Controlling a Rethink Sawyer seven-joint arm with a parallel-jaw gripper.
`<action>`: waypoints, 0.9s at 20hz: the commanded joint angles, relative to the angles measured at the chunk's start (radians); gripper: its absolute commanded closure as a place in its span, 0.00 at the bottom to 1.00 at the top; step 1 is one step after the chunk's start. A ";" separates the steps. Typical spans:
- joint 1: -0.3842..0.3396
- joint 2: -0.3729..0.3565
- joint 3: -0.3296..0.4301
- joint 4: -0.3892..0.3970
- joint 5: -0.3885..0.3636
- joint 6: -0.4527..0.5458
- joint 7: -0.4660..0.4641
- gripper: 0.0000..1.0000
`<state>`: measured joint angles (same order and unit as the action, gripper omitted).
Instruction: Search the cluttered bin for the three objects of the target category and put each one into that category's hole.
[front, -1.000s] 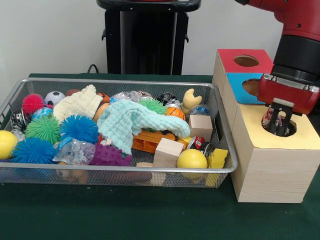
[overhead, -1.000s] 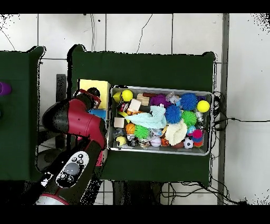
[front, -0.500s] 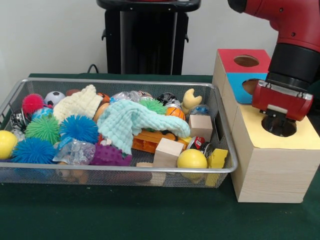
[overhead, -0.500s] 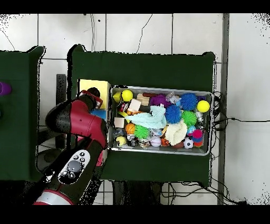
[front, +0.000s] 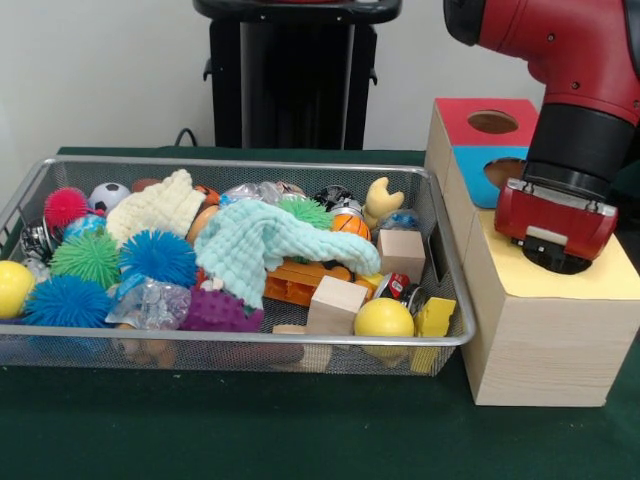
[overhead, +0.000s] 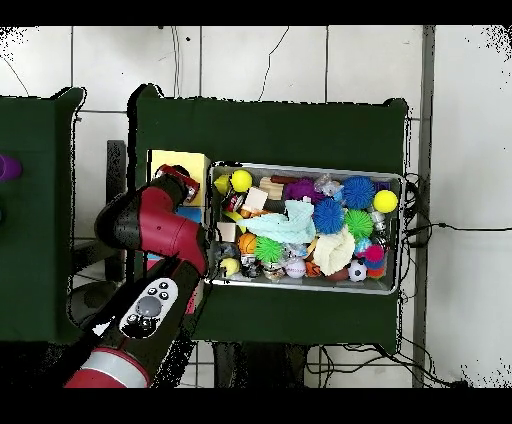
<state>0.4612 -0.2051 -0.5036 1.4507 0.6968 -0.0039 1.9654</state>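
Front view: red arm (front: 560, 60) is hanging over the wooden box (front: 540, 300) at 3 o'clock of the wire bin (front: 230, 345). The claw (front: 553, 262) is sitting low over the yellow panel (front: 600, 278), covering the hole there; its tips are hidden down inside the hole, so I cannot tell whether it is wide, narrow or holding anything.

The box top is showing a red panel (front: 485, 120) with an open hole at the far end, then a blue panel (front: 485, 172), partly behind the arm.

The bin is crowded: blue spiky ball (front: 158, 257), green spiky ball (front: 85, 257), pale green cloth (front: 265, 245) draped across the middle, cream cloth (front: 155, 207) at 11 o'clock, wooden cube (front: 401, 254) and wooden block (front: 336, 304) toward 4 o'clock, yellow ball (front: 383, 319) against the front rim, soccer ball (front: 108, 195) at the back.

Overhead view: the arm is covering most of the box beside the bin on the green table (overhead: 270, 130).
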 joint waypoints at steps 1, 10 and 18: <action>-0.047 0.088 0.169 -0.009 0.045 -0.052 0.253 1.00; -0.082 0.061 0.222 0.013 0.006 -0.099 0.257 0.00; -0.089 0.047 0.241 0.021 0.006 -0.072 0.247 0.00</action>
<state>0.4382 -0.2282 -0.4619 1.4560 0.6946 -0.0075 1.9651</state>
